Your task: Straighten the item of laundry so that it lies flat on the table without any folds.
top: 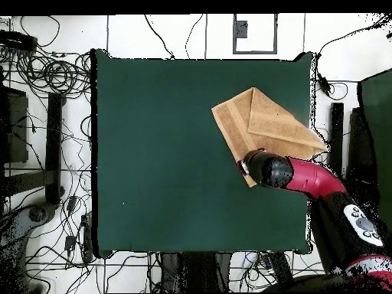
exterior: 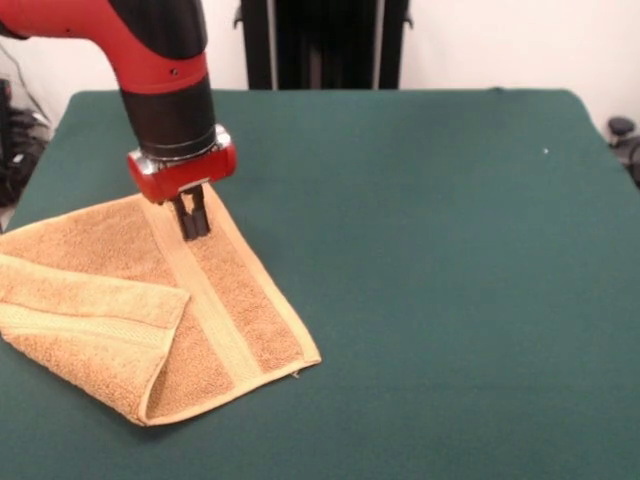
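Observation:
The golden-tan towel [exterior: 215,300] lies at the left of the green table [exterior: 450,300], with its left part folded over on itself as a flap [exterior: 90,300]. A paler band runs from its far corner to its near edge. My gripper [exterior: 193,228] comes straight down near the far corner, with its tips on the towel beside the band and its fingers close together, pinching the cloth. The towel is not lifted. In the overhead view the towel [top: 260,126] lies near the right edge, and the arm's end covers the gripper [top: 246,164] over the towel's lower corner.
The towel's left side reaches the table's left edge in the front view. Cables and stands [top: 46,115] lie on the floor around the table. The arm [top: 314,178] reaches in from the lower right of the overhead view.

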`<action>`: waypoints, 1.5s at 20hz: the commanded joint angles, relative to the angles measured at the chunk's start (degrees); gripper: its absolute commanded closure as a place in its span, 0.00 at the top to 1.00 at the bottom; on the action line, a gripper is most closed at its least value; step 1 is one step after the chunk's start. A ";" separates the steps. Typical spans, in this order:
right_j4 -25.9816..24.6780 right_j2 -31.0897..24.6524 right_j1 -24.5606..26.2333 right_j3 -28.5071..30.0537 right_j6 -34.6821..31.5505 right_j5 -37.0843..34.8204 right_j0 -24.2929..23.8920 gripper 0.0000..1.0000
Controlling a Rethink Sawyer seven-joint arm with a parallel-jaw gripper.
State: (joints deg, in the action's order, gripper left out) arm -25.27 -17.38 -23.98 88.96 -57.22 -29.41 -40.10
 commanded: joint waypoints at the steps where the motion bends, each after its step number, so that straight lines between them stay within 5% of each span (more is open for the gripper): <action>1: -3.80 -2.11 7.42 0.27 12.13 -15.47 0.23 0.00; 11: 0.47 -9.65 10.12 5.22 10.83 -18.21 -5.57 0.00; 30: 8.32 -15.90 12.61 15.26 -9.39 -0.04 -6.24 0.00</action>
State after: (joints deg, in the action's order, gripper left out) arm -18.38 -26.27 -20.39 91.56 -57.22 -31.67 -50.85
